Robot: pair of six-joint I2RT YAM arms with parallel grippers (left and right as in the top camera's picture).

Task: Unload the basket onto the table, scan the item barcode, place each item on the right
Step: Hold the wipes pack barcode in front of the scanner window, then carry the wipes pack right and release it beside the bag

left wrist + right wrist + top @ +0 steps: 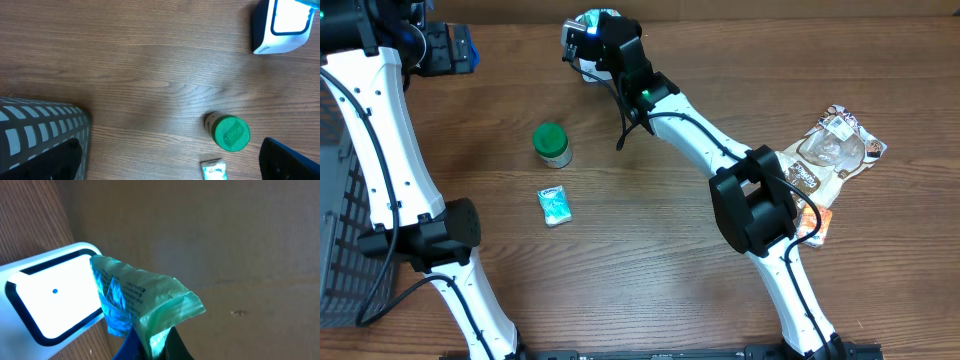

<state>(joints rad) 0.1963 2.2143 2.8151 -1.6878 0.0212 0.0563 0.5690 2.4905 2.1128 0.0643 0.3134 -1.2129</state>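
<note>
A crinkled green and blue packet (135,297) with printed text hangs pinched at its lower edge, and my right gripper (152,344) is shut on it. The packet is held right in front of the white barcode scanner (47,300), whose window glows bright. Seen from overhead, the right gripper (595,30) is at the table's far edge over the scanner (578,52). My left gripper (445,48) stands open at the far left with nothing in it. In the left wrist view only its dark fingertips (292,159) show at the bottom corners, and the scanner (280,25) is at top right.
A green-lidded jar (552,143) and a small teal packet (554,206) lie left of centre. Snack bags (835,150) and an orange packet (815,225) lie at the right. A grey mesh basket (345,230) stands along the left edge. A brown wall backs the table.
</note>
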